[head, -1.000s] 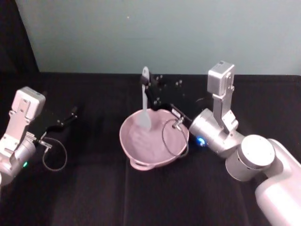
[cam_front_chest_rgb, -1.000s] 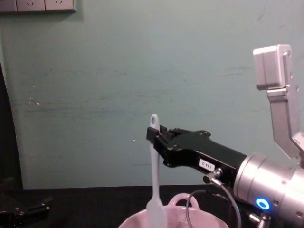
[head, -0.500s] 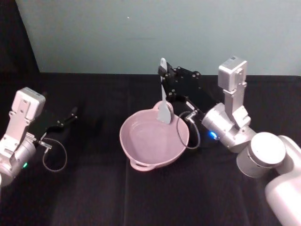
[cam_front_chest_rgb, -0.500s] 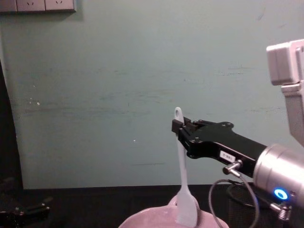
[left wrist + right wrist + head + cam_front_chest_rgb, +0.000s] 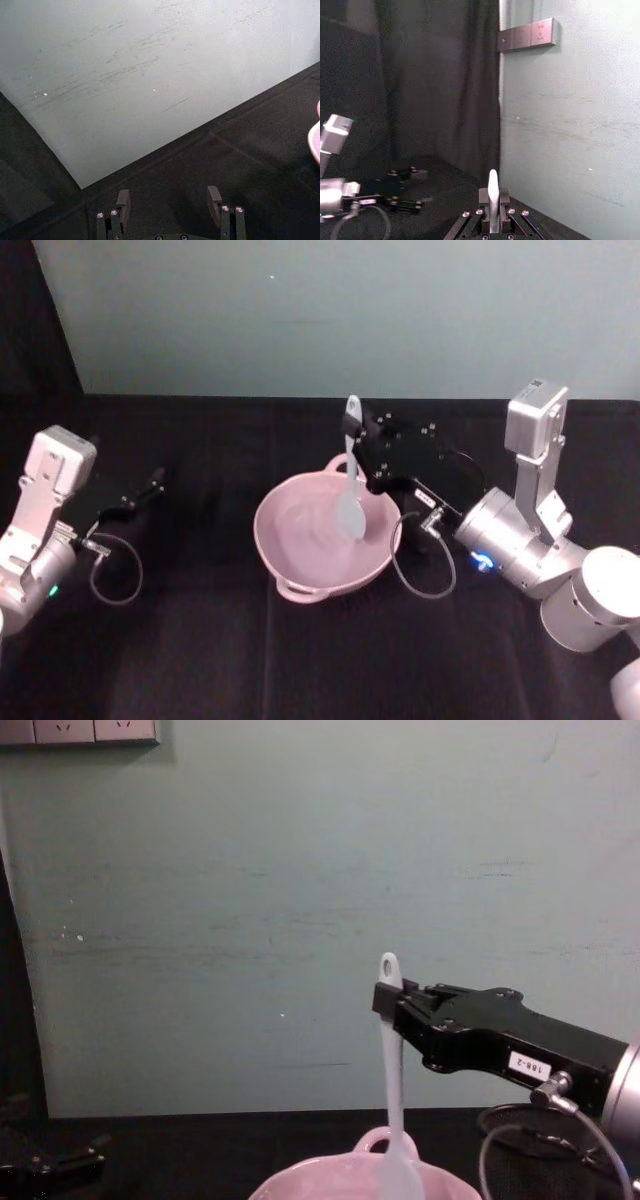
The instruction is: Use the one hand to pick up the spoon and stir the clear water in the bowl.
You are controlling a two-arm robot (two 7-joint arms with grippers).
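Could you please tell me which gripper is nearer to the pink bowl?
The right. The right gripper holds the spoon upright above the far side of the bowl, the spoon's head down inside it. The left gripper sits open, well off to the left.

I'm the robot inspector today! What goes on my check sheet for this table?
Surface: black cloth table.
Job's things: wide pale pink bowl holds faintly rippled clear water; long slim white plastic spoon stands upright, head down inside the bowl.
Clutter: dark mesh-like shape right of the bowl, unclear.
Grippers: right gripper shut on the spoon's handle near its top; left gripper open, empty, at the table's left.
Cables: left cable loop and right cable loop, thin, grey, at the wrists.
Surroundings: pale green wall, white wall sockets, dark curtain.
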